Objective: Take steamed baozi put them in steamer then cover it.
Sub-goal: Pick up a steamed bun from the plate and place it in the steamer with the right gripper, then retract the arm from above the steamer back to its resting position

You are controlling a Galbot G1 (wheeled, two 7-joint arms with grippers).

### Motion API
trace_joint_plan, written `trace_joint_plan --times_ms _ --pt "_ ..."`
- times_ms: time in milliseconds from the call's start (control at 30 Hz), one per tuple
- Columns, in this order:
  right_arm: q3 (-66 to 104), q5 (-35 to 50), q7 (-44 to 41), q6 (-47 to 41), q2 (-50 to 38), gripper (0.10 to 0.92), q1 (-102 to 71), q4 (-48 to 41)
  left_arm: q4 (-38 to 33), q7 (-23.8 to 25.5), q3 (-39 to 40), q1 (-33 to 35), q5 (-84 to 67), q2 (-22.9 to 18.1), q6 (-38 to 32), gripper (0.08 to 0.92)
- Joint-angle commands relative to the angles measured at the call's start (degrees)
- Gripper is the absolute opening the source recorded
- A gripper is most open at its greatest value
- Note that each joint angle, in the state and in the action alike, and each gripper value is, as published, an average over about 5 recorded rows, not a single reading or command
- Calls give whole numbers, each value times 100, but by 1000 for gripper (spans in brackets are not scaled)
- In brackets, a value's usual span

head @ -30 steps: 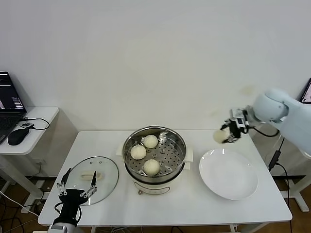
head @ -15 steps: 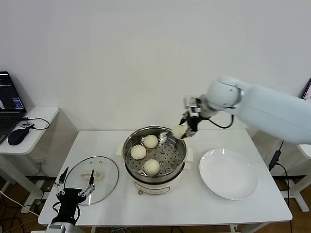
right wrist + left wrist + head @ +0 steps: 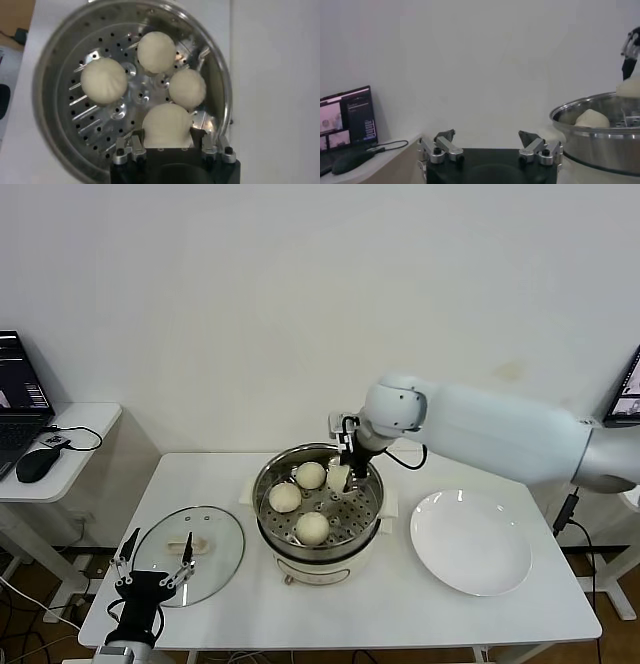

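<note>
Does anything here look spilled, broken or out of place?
Nothing stands out. Three baozi sit neatly on the steamer tray, the right pincer holds a fourth over it, the white plate is bare, and the cover lies flat on the table by the open left pincer.

Bright, even indoor light; soft shadows, glare on steamer (image 3: 318, 496).

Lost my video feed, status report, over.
Right gripper shut on fourth baozi, over steamer tray. Left gripper open, idle by cover. Three baozi already in; nothing blocking.
</note>
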Motion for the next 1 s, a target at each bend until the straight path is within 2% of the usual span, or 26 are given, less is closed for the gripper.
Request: trace_joint_plan --times_ms 33,500,800,900,1000 --pt "-80 -207 75 -172 245 594 -302 -190 16 -2 -2 -2 -4 -8 -6 823" --pt "95 -177 272 -160 170 601 -481 -140 12 -1 1 -22 9 -31 -8 823" --pt "540 135 275 -217 -568 801 -27 553 -14 0 1 -29 4 -37 2 823" --pt "839 392 674 -223 -969 820 -89 898 8 -3 11 -51 -3 -29 7 823" --pt "1165 781 1528 -152 -1411 822 -400 1298 43 -8 2 -72 -15 0 14 823"
